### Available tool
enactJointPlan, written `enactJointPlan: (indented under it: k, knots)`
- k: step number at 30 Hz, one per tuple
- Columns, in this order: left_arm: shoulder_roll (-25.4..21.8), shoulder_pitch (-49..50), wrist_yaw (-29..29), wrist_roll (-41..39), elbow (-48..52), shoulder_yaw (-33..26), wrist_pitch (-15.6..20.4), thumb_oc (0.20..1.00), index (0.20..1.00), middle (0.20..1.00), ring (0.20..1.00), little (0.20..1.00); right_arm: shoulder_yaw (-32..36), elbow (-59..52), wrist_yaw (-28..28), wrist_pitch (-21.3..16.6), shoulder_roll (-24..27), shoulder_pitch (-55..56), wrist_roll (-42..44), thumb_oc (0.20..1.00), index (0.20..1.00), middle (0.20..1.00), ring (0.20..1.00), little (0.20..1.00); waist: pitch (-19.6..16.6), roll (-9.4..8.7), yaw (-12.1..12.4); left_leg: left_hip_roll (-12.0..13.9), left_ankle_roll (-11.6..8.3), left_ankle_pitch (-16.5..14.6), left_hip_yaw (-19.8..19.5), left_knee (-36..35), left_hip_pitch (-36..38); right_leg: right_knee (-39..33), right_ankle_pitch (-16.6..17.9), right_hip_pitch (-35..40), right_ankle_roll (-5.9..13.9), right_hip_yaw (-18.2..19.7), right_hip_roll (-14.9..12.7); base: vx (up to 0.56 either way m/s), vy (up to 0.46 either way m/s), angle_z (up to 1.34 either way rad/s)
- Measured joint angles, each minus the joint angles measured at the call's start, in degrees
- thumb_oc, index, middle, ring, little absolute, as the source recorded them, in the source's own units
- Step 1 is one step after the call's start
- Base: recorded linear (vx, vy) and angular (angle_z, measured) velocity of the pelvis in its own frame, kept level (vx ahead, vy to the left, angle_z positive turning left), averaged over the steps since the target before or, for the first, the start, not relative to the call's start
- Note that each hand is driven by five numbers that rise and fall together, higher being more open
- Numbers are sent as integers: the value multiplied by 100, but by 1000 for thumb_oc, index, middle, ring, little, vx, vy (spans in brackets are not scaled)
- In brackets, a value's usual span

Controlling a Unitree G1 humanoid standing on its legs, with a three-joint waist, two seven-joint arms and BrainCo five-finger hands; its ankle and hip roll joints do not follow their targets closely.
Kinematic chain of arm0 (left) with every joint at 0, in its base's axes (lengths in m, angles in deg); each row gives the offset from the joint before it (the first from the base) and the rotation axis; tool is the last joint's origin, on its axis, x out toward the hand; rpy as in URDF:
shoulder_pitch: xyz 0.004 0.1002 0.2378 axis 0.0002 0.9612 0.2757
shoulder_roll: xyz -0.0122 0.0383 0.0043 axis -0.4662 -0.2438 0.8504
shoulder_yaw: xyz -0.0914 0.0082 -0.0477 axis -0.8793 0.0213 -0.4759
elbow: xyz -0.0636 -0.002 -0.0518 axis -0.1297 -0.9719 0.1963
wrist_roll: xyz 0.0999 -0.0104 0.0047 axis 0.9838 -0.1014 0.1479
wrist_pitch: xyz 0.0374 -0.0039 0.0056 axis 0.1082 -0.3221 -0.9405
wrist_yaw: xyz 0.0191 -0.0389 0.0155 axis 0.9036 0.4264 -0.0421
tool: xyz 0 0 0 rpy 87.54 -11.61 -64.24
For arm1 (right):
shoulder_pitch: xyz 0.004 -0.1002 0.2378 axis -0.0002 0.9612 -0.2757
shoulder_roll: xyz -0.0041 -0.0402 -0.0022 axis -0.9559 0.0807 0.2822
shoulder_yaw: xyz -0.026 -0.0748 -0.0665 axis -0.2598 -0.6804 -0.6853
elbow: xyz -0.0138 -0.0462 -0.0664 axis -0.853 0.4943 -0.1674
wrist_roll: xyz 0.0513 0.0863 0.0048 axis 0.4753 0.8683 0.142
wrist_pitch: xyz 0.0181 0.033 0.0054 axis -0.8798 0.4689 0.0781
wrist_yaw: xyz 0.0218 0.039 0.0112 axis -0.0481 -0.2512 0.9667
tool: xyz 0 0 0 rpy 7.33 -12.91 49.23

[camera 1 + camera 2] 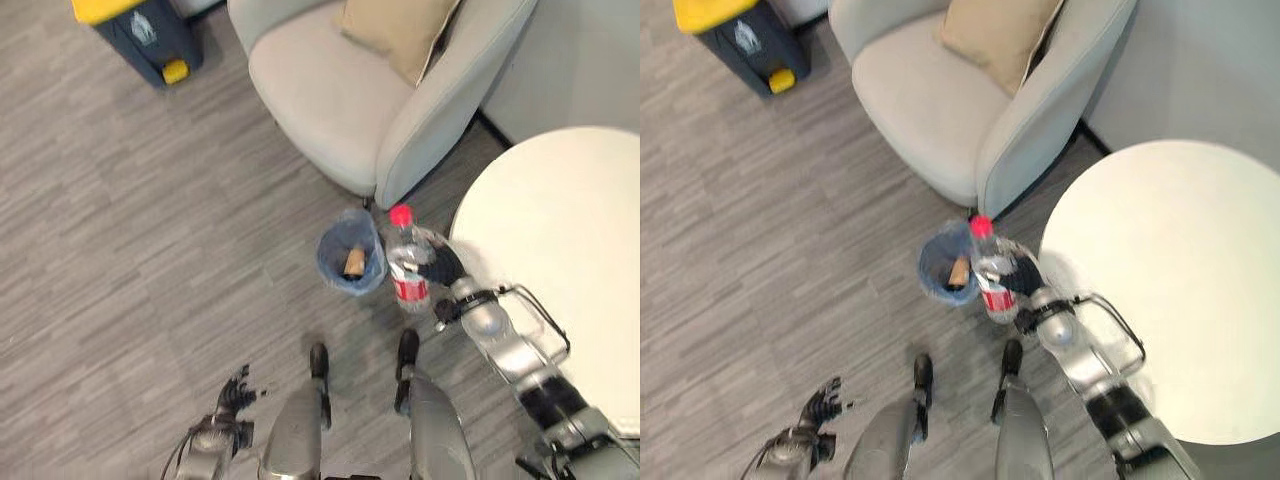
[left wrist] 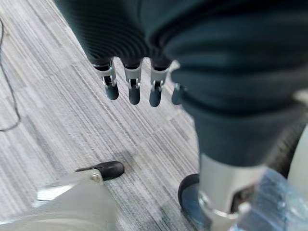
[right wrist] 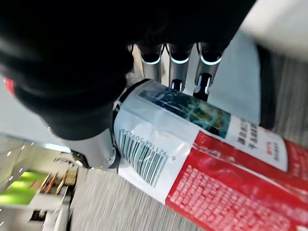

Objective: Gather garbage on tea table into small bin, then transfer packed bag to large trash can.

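Observation:
My right hand (image 1: 443, 266) is shut on a clear plastic bottle (image 1: 406, 261) with a red cap and a red and white label. It holds the bottle upright just right of the small bin (image 1: 352, 259), off the left edge of the round white table (image 1: 560, 250). In the right wrist view the fingers (image 3: 179, 67) curl round the bottle's label (image 3: 192, 159). The small bin has a blue bag liner and a brown piece of garbage (image 1: 354, 262) inside. My left hand (image 1: 232, 398) hangs beside my left leg with its fingers (image 2: 134, 86) relaxed and nothing in it.
A light grey armchair (image 1: 350, 110) with a tan cushion (image 1: 395, 30) stands behind the small bin. The large dark trash can (image 1: 140, 35) with a yellow lid sits at the far left on the grey wood-pattern floor.

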Motion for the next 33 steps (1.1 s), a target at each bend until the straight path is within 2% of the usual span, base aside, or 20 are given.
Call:
enactJointPlan:
  k: [2,4,5,6,7,9,12,13,15,16,17,21,22,26,31,33]
  knots:
    - [-11,-361,-96,-118,128,89,13,1000,1000,1000,1000,1000,-146,67,-139,-2,-115,-583,-2,200,200,200,200,200,290,-9,40,-50,-15,-13,-127,326,-542,412,-105,-502,-85,-60,-98,-26,2,37]
    - [-102,-729,-187,-244,163,247,76,1000,1000,1000,1000,1000,-406,352,-318,5,-171,-1331,-10,200,200,200,200,200,461,-63,98,-99,-57,-200,-287,1019,-1385,1096,-410,-1262,-99,-88,-236,-45,22,37]
    - [-101,-856,-211,-254,128,250,73,1000,1000,1000,1000,1000,-401,393,-370,9,-198,-1494,-13,200,200,200,200,200,533,-60,153,-114,-72,-211,-354,1154,-1566,1220,-394,-1407,-165,-101,-269,-127,38,29]
    - [-99,-866,-246,-326,142,262,82,1000,1000,1000,1000,1000,-413,408,-417,8,-227,-1519,-20,200,200,200,200,200,548,-81,198,-122,-73,-214,-401,1229,-1697,1299,-389,-1511,-175,-119,-295,-115,42,30]
    - [-223,-849,-341,-445,199,451,141,1000,1000,1000,1000,1000,-571,429,-574,2,-204,-1691,-46,200,200,200,200,200,520,-115,188,-173,10,-298,-370,1623,-2092,1658,-511,-1835,-203,-117,-393,-79,32,31]
    - [-380,-968,-373,-464,343,519,156,1000,1000,1000,1000,1000,-566,571,-731,3,-186,-2124,-139,200,200,200,200,200,529,-112,181,-219,-10,-452,-416,2146,-2779,2178,-739,-2462,-224,-112,-523,-32,23,32]
    - [-436,-1056,-459,-487,343,501,144,1000,1000,1000,1000,1000,-623,1047,-894,57,-246,-2323,-204,200,200,200,200,200,535,-148,273,-296,24,-497,-493,2571,-3317,2532,-774,-2921,-276,-92,-625,9,15,19]
    - [-558,-1115,-521,-492,368,661,246,1000,1000,1000,1000,1000,-859,1487,-993,80,-203,-2724,-249,200,200,200,200,200,520,-161,252,-396,97,-590,-493,2841,-3652,2853,-971,-3295,-272,14,-732,30,14,19]
    - [-648,-1241,-536,-495,408,679,285,1000,1000,1000,1000,1000,-894,1747,-1008,140,-186,-3178,-259,200,200,200,200,200,533,-145,259,-444,44,-640,-537,3119,-4145,3122,-993,-3770,-281,76,-778,39,3,21]
    - [-713,-1362,-555,-598,402,711,287,1000,1000,1000,1000,1000,-983,2245,-1136,180,-220,-3663,-316,200,200,200,200,200,532,-144,265,-486,19,-620,-606,3268,-4606,3270,-991,-4182,-285,78,-803,57,5,22]
    - [-707,-1376,-553,-640,422,725,287,1000,1000,1000,1000,1000,-1012,2485,-1140,250,-207,-3831,-344,200,200,200,200,200,534,-145,304,-507,17,-620,-626,3346,-4761,3356,-993,-4339,-293,103,-816,60,6,26]
    - [-703,-1357,-553,-642,502,929,295,1000,1000,1000,1000,1000,-1017,3172,-1251,274,-133,-4064,-332,200,200,200,200,200,528,-141,426,-652,30,-613,-695,3195,-4835,3338,-1009,-4429,-283,156,-939,76,-24,21]
    - [-710,-1355,-553,-642,594,929,302,1000,1000,1000,1000,1000,-1011,3192,-1258,283,-61,-4090,-324,200,200,200,200,200,528,-140,429,-675,99,-560,-690,3108,-4831,3310,-1009,-4429,-283,148,-953,44,-8,23]
    - [-710,-1361,-550,-642,740,932,320,1000,1000,1000,1000,1000,-1010,3190,-1366,285,158,-4187,-268,200,200,200,200,200,513,-131,445,-711,142,-449,-673,3029,-4818,3293,-1027,-4429,-317,150,-987,51,-10,6]
    - [-718,-1360,-547,-641,844,932,344,1000,1000,1000,1000,1000,-962,3048,-1463,284,486,-4232,-115,200,200,200,200,200,478,-123,444,-709,99,-400,-599,2778,-4410,3110,-961,-4100,-228,167,-996,43,-24,0]
    - [-718,-1328,-546,-640,847,935,343,1000,1000,1000,1000,1000,-865,3009,-1514,241,501,-4155,-101,200,200,200,200,200,284,-120,434,-700,104,-395,-575,2693,-4430,3070,-961,-4137,-221,171,-991,25,-27,-5]
